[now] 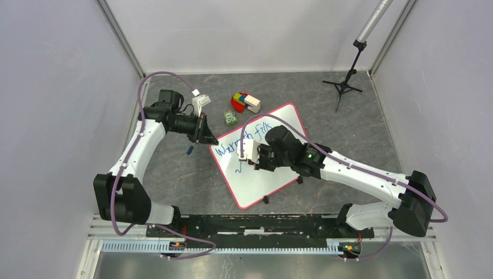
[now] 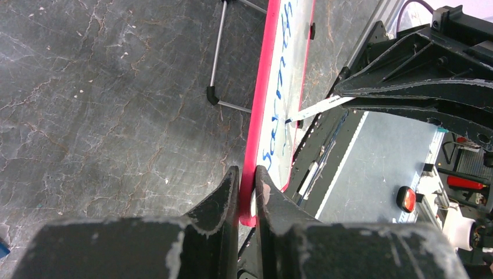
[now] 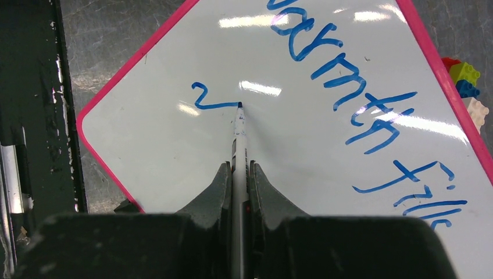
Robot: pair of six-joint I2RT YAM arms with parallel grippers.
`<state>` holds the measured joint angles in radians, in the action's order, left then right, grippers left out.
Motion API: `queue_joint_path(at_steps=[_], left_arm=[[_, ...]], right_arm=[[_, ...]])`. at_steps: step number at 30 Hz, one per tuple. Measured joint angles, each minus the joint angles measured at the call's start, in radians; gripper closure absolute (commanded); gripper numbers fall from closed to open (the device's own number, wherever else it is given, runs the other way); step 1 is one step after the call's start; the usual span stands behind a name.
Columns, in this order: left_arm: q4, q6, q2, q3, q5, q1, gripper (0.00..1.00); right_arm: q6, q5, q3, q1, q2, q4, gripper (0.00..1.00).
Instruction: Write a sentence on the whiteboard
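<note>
The whiteboard (image 1: 261,180), white with a pink-red rim, lies slanted on the grey table. My left gripper (image 1: 206,136) is shut on its upper-left corner; in the left wrist view the fingertips (image 2: 232,180) pinch the pink rim (image 2: 261,104). My right gripper (image 3: 239,165) is shut on a white marker (image 3: 239,131), and it hovers over the board's left half (image 1: 251,158). The marker's blue tip touches the board at the end of a small blue curl (image 3: 206,102). Above that runs the sentence's first line (image 3: 349,99) in blue, reading "Warmth fills".
Coloured toy blocks (image 1: 244,103) and a small green item (image 1: 230,118) lie beyond the board's far edge. A small blue object (image 1: 190,150) lies left of the board. A black tripod stand (image 1: 344,81) is at the back right. Grey walls enclose the table.
</note>
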<state>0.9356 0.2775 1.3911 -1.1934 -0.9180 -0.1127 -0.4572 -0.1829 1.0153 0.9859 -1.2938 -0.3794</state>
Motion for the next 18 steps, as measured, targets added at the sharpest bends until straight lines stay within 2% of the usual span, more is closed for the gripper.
queue_joint_path(at_steps=[18], left_arm=[[0.000, 0.000, 0.000, 0.000, 0.000, 0.000, 0.98]], right_arm=[[-0.002, -0.054, -0.074, 0.047, 0.014, -0.039, 1.00]])
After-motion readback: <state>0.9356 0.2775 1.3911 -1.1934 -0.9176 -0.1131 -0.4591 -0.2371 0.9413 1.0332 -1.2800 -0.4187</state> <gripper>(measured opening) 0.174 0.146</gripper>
